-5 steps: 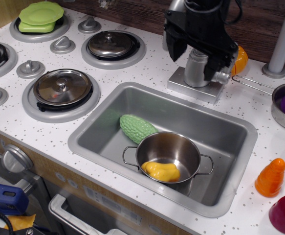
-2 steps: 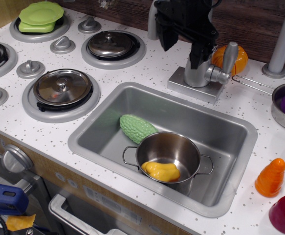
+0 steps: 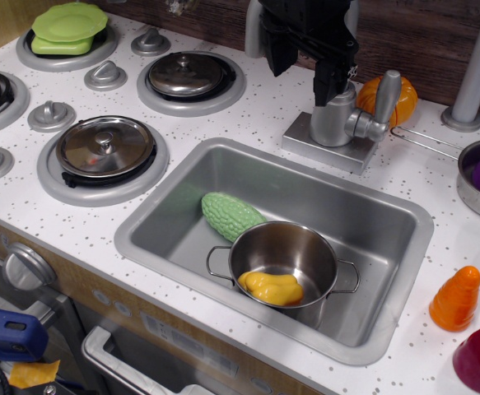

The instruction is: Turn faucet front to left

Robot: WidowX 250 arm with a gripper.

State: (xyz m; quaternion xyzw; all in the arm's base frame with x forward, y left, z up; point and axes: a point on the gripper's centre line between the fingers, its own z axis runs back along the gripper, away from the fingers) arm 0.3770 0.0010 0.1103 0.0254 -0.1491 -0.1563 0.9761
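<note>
Nearest, a steel pot [image 3: 285,259] holding a yellow piece sits in the sink [image 3: 404,247] beside a green bumpy vegetable [image 3: 230,216], clear of the work. Beyond the sink's far rim, the faucet [image 3: 335,113] stands on its square base on the white tabletop [image 3: 462,206], its lever pointing right. Its spout appears swung left behind the black tool [image 3: 305,37], which sits above the column; whether its jaws grip or stand apart cannot be told. Compared with a second ago, the tool has risen and shifted left, uncovering the column and lever.
</note>
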